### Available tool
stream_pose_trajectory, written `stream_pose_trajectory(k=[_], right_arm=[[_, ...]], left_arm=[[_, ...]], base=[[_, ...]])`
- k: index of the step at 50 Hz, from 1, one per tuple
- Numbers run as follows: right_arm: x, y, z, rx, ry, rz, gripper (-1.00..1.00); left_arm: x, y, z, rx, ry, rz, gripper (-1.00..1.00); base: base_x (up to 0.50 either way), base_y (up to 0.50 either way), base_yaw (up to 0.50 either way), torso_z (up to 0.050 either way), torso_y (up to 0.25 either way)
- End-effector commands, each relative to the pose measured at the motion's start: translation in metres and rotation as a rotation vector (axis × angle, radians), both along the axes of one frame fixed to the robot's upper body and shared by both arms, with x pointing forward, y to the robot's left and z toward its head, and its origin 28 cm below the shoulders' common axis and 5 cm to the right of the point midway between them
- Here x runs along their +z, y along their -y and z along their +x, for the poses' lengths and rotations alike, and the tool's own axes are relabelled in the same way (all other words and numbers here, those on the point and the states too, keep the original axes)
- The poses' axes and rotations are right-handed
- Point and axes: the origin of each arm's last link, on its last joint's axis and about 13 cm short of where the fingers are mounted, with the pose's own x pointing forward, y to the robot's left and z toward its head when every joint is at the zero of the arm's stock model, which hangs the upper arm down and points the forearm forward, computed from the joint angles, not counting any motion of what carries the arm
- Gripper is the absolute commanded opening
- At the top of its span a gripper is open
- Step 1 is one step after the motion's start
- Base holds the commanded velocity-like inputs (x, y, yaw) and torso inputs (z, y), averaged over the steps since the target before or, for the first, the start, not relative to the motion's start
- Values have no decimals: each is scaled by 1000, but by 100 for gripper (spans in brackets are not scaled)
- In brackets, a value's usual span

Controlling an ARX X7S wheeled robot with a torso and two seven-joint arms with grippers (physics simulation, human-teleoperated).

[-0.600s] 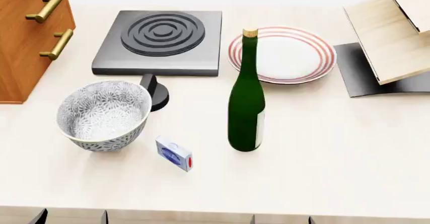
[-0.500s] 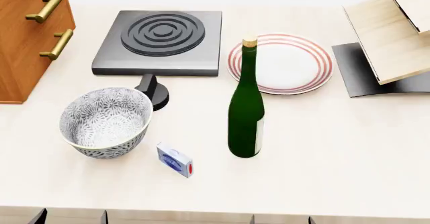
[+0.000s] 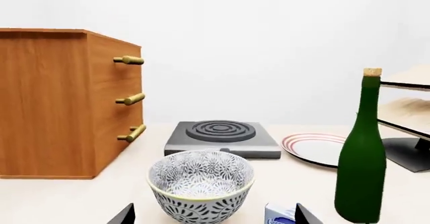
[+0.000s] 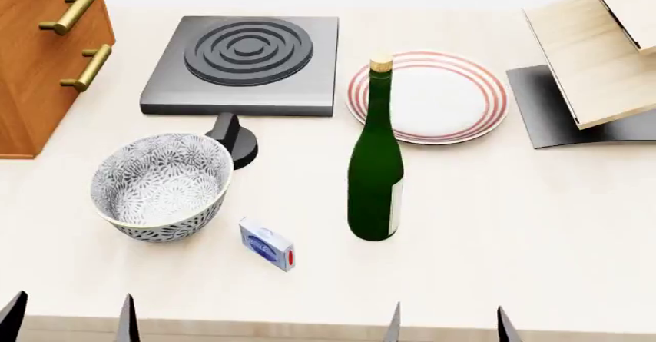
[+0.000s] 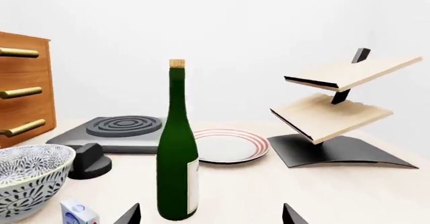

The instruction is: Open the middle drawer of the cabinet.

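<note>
Found the patterned bowl on the desk, near the front edge, with only its own leaf print showing inside. Beside it lay a small blue-and-white carton, and just behind it stood a black knob. Farther right stood a corked green bottle, upright, in front of the red-ringed plate. Behind the bowl sat the grey hotplate; off at the far right, the pale wooden rack on its dark base.

Saw the left tool and the right tool only as dark fingertips poking up at the near edge of the head view. Both spread wide, gripping nothing, touching nothing.

Placed the cabinet at the far left of the desk, well apart from both tools. In the left wrist view, counted three brass handles stacked on its front; the middle drawer sat shut, flush with the two others (handle sticking out just as theirs did).

Against half a second earlier: fingertips showing higher in the head view, where only low stubs had peeked over the edge; bowl, bottle, plate and carton unmoved.
</note>
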Motion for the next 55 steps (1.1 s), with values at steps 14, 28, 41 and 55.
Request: stream_pose_trajectory(k=[14, 28, 41, 55], right_arm=[[52, -4, -43, 18, 210, 23, 100], [54, -4, -44, 20, 213, 34, 100], [54, -5, -45, 19, 211, 21, 100], [54, -7, -45, 18, 207, 15, 100]], left_arm=[[57, -1, -42, 0, 213, -30, 100], [68, -2, -51, -7, 254, -38, 100], [66, -1, -51, -7, 248, -29, 100], [65, 0, -51, -10, 244, -30, 100]], base=[[0, 0, 0, 0, 0], [64, 0, 0, 0, 0], [482, 0, 0, 0, 0], [500, 0, 0, 0, 0]])
